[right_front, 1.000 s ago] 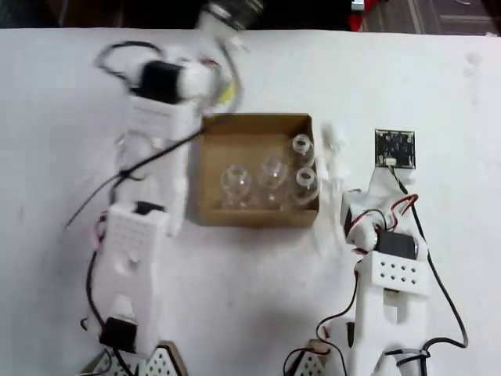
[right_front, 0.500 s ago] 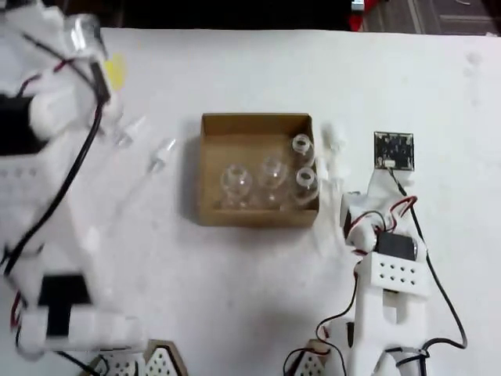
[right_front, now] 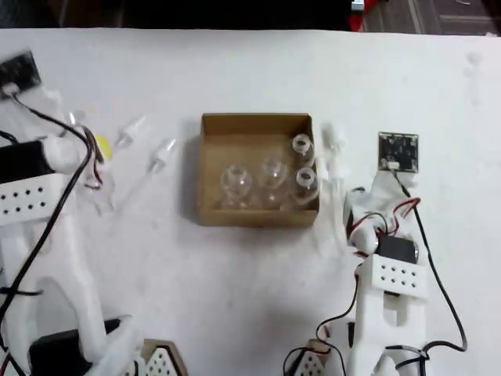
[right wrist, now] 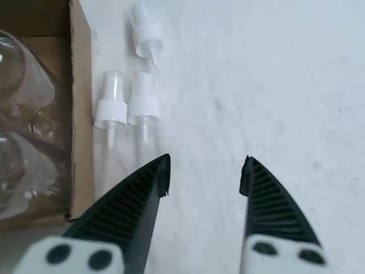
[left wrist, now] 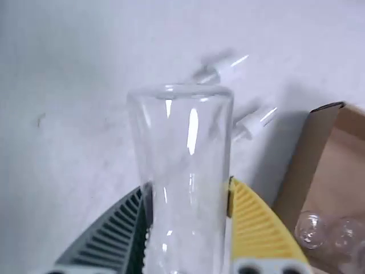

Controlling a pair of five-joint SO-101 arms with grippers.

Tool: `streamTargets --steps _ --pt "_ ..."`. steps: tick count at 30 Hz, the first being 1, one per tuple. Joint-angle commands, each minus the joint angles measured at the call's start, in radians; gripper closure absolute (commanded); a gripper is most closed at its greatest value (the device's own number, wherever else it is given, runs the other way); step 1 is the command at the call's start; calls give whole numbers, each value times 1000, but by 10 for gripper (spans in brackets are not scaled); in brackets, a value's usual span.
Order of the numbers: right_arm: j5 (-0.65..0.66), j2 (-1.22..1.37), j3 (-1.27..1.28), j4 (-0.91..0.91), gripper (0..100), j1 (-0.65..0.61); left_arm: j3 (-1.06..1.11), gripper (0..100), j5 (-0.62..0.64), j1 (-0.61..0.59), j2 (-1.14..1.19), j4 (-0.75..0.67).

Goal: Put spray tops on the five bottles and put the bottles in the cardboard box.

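- The left arm has swung away from the far side of the cardboard box [right_front: 256, 121] out to the table's left edge. The right arm has barely shifted.
- The left gripper [left wrist: 187, 191] is clamped on a clear bottle [left wrist: 179, 131]; I can't tell which end faces out.
- Just beyond it, two spray tops [left wrist: 254, 120] lie loose on the table, left of the box.
- Inside the box stand four bottles [right_front: 272, 171].
- The right gripper [right wrist: 204, 168] hangs with fingers apart over the table, near three spray tops [right wrist: 111, 108] lying beside the box's right wall.
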Motion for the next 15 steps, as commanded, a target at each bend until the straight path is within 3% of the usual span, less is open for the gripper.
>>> streamTargets --steps 1,7,12,15 --pt "-12 -19 20 2 818 19 118 920 15 -19 -8 -58" --pt "-107 -19 83 -62 818 35 175 920 41 -24 -7 -54" --pt "-109 -19 89 -62 818 82 278 917 358 -68 1 -124" --pt "-109 -19 112 -62 818 81 365 920 394 -61 1 -282"
